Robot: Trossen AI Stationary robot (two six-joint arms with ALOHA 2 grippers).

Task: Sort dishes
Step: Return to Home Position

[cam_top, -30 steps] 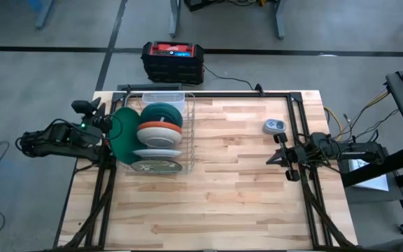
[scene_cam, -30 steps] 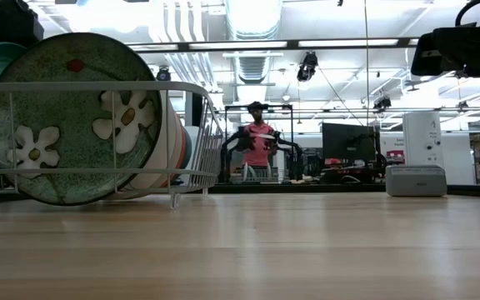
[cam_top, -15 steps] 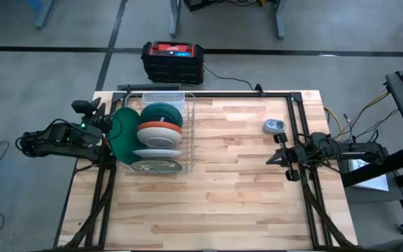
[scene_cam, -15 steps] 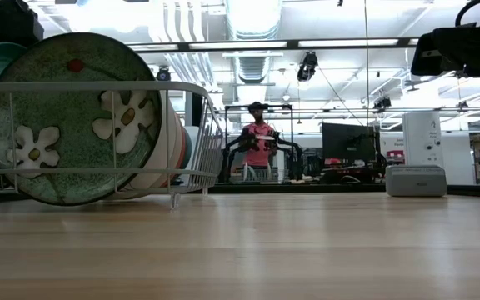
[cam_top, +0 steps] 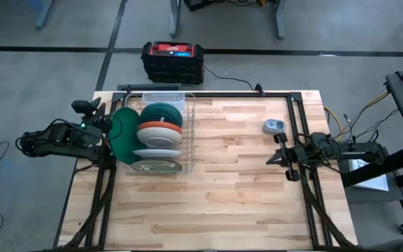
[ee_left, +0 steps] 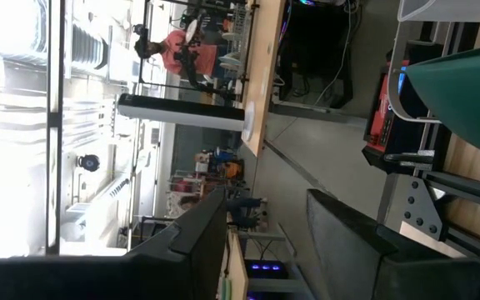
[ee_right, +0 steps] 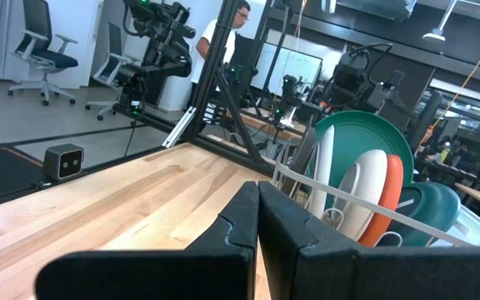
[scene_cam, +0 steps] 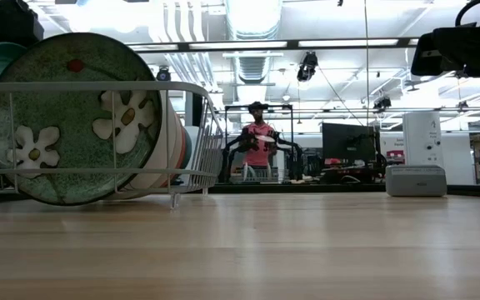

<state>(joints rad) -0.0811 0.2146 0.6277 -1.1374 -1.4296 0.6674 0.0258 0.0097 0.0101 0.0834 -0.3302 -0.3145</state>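
Nearest, bare wooden table [scene_cam: 265,250], nothing lying loose on it. Next, toward the table's left side, a wire rack [scene_cam: 98,86] holding the dishes on edge, one behind another. In front a speckled plate [scene_cam: 73,117] with white flowers, then a white plate [cam_top: 158,148], an orange dish [cam_top: 161,131] and a teal bowl [cam_top: 161,113]. Along the rack's left side, a larger dark green plate [cam_top: 121,134], also on edge. Stood upright between the wires, presumably to keep each piece apart and steady. Judged sorted, with nothing left to pick up.

Near the green plate, off the table's left edge, the left gripper [ee_left: 267,200]: parted, open space between the fingers, gripping nothing. Across the table, at the right edge and well apart from the rack, the right gripper [ee_right: 257,190]: pressed together, empty, pointed toward the dishes. Both over the side rails, likely parked clear of the work.

Near the right arm, a small grey round device [cam_top: 273,127]. Beyond the far edge, a black and red box [cam_top: 173,59] on the floor. Farther off, a person [scene_cam: 259,142] in red.

Hard to judge from above: the slot of each dish, and the green plate's seat, inside the rack or only against it. Cut off in the low view: the rack's left end. Hidden there behind the speckled plate: most of the other dishes.
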